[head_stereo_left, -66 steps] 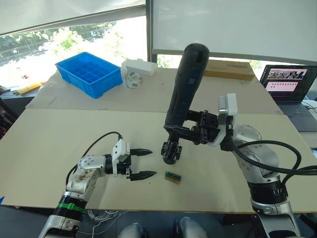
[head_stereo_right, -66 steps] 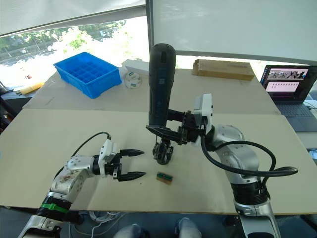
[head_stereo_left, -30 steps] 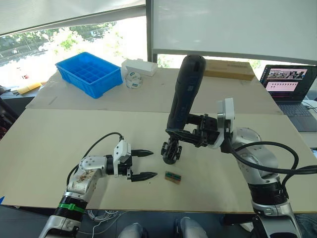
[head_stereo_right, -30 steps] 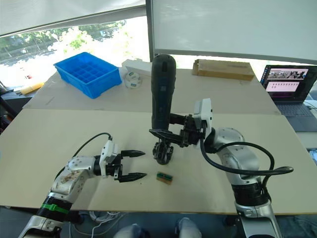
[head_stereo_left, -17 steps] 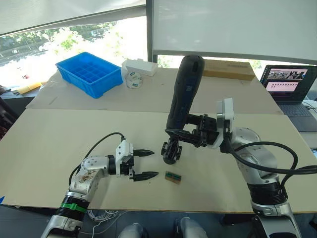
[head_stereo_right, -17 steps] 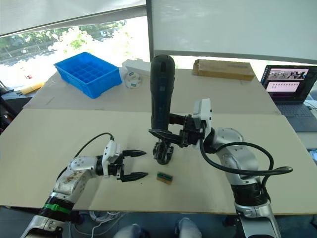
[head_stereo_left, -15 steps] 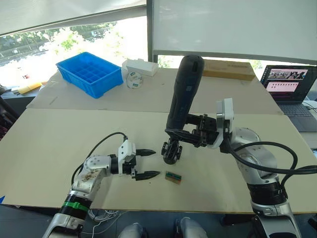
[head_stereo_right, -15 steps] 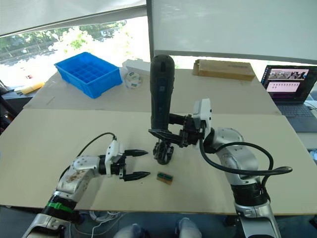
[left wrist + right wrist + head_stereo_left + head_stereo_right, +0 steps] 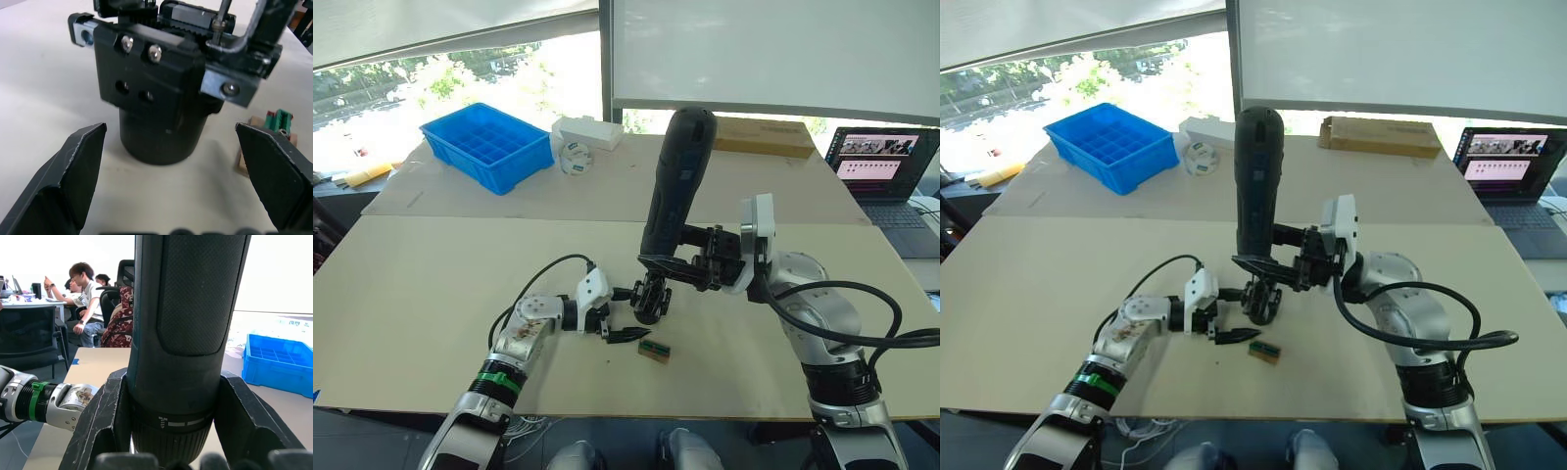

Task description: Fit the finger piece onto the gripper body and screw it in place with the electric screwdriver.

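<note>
Right wrist view: electric screwdriver [image 9: 188, 333] collar white tick marks, unreadable.

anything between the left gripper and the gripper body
Nothing visible. The left gripper is open, its fingers either side of the gripper body, with bare table between them. The small green block lies off to one side. The screwdriver, held by the right gripper, stands above the body.

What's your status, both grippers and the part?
Left gripper open, empty, flanking the gripper body on the table. Right gripper shut on the electric screwdriver, bit down on the body. Green-and-tan block lies close by.
</note>
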You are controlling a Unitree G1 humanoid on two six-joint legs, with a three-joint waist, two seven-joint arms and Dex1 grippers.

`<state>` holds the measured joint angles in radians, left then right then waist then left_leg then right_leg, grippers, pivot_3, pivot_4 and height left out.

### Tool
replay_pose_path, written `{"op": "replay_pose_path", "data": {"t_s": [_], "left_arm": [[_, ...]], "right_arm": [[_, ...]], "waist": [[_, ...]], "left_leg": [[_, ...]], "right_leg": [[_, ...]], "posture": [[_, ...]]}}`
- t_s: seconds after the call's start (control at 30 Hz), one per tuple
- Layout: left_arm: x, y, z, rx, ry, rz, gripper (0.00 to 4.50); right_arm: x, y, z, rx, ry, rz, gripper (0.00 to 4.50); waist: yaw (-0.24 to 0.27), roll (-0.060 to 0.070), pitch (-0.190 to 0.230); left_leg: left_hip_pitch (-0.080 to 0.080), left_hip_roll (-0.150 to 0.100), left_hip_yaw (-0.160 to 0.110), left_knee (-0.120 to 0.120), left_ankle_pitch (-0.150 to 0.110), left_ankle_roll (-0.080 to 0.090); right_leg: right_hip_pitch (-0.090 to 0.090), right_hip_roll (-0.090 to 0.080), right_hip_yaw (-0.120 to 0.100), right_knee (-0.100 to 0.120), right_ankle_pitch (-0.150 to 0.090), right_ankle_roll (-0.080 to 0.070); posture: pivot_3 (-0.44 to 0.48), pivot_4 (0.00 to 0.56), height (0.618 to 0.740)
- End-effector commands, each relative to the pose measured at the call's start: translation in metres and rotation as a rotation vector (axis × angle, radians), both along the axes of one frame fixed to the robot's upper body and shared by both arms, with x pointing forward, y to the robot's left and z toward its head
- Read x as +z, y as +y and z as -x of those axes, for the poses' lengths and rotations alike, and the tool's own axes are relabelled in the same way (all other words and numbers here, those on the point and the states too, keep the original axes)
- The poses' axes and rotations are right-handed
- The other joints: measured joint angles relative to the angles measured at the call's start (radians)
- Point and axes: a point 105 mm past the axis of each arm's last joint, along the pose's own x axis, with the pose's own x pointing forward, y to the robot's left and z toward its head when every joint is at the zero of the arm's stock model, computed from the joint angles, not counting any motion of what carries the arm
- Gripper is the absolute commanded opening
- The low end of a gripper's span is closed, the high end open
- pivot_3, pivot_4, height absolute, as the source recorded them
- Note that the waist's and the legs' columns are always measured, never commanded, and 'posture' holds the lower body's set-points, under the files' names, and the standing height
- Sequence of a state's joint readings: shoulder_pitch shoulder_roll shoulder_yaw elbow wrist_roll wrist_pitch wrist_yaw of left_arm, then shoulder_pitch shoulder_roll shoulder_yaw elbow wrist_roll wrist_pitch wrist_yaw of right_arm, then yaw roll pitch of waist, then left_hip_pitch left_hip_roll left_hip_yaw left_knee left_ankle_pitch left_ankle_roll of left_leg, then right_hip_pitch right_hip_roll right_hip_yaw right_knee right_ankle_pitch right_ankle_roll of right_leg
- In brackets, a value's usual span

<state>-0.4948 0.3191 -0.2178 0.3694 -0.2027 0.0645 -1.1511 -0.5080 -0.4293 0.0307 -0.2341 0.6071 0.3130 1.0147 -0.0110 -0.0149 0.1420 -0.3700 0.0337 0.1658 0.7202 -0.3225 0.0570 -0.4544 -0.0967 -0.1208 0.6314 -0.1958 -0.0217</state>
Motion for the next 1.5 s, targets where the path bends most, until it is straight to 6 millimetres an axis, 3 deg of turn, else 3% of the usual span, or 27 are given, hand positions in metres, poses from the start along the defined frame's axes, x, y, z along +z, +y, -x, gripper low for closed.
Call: {"op": "replay_pose_path", "data": {"t_s": [0.03, 0.43, 0.53, 0.63, 1.5], "left_arm": [[0.01, -0.007, -0.001, -0.015, -0.021, 0.034, 4.5], [0.007, -0.019, -0.004, -0.015, -0.008, 0.051, 4.5], [0.003, -0.018, -0.006, -0.005, -0.014, 0.028, 3.69], [-0.002, -0.017, -0.007, -0.012, -0.028, -0.004, 2.36], [-0.008, -0.017, 0.0, -0.01, -0.009, 0.011, 2.33]], "right_arm": [[0.018, 0.002, 0.01, 0.018, -0.085, -0.024, 1.94], [0.015, 0.0, 0.012, 0.015, -0.08, -0.01, 1.94], [0.015, 0.0, 0.012, 0.014, -0.08, -0.007, 1.94], [0.015, 0.0, 0.013, 0.013, -0.08, -0.006, 1.94], [0.0, 0.005, 0.005, -0.023, -0.039, 0.051, 1.94]], "waist": [[0.0, 0.0, 0.0], [0.0, 0.0, 0.0], [0.0, 0.0, 0.0], [0.001, 0.0, 0.0], [0.0, 0.0, 0.0]], "left_leg": [[0.0, 0.0, 0.0, 0.0, 0.0, 0.0], [0.0, 0.0, 0.0, 0.0, 0.0, 0.0], [0.0, 0.0, 0.0, 0.0, 0.0, 0.0], [0.0, 0.0, 0.0, 0.0, 0.0, 0.0], [0.0, 0.0, 0.0, 0.0, 0.0, 0.0]], "right_leg": [[0.0, 0.0, 0.0, 0.0, 0.0, 0.0], [0.0, 0.0, 0.0, 0.0, 0.0, 0.0], [0.0, 0.0, 0.0, 0.0, 0.0, 0.0], [0.0, 0.0, 0.0, 0.0, 0.0, 0.0], [0.0, 0.0, 0.0, 0.0, 0.0, 0.0]], "posture": [[0.0, 0.15, 0.74], [0.0, 0.15, 0.74], [0.0, 0.15, 0.74], [0.0, 0.15, 0.74], [0.0, 0.15, 0.74]]}}
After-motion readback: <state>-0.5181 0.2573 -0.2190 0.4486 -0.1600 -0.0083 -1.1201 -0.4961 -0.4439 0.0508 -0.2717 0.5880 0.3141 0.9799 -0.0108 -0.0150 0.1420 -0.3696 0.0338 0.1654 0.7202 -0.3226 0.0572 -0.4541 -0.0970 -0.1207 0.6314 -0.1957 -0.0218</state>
